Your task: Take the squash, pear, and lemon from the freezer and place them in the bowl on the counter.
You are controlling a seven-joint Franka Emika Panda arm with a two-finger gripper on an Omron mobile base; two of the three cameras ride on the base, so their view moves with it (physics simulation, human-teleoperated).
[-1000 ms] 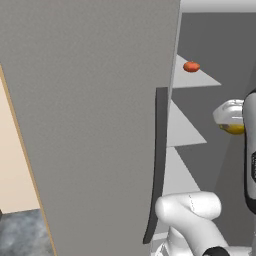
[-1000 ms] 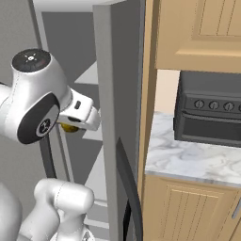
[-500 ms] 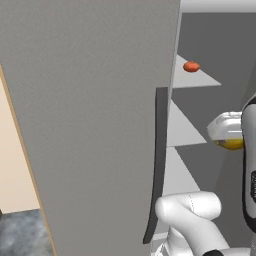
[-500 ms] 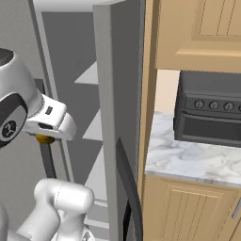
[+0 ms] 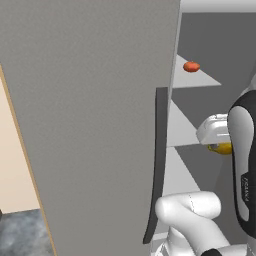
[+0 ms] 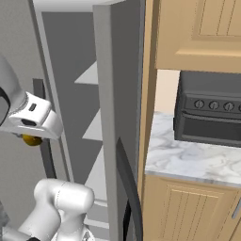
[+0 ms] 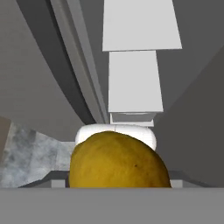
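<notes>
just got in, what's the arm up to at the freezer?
The arm's tool is closed on a yellow fruit, likely the lemon, and holds it in front of the open freezer, beside the grey shelves. A small red-orange item sits on an upper shelf. To the right of the freezer, the marble counter carries the dark toaster oven. The fruit hasn't reached the counter yet.
</notes>
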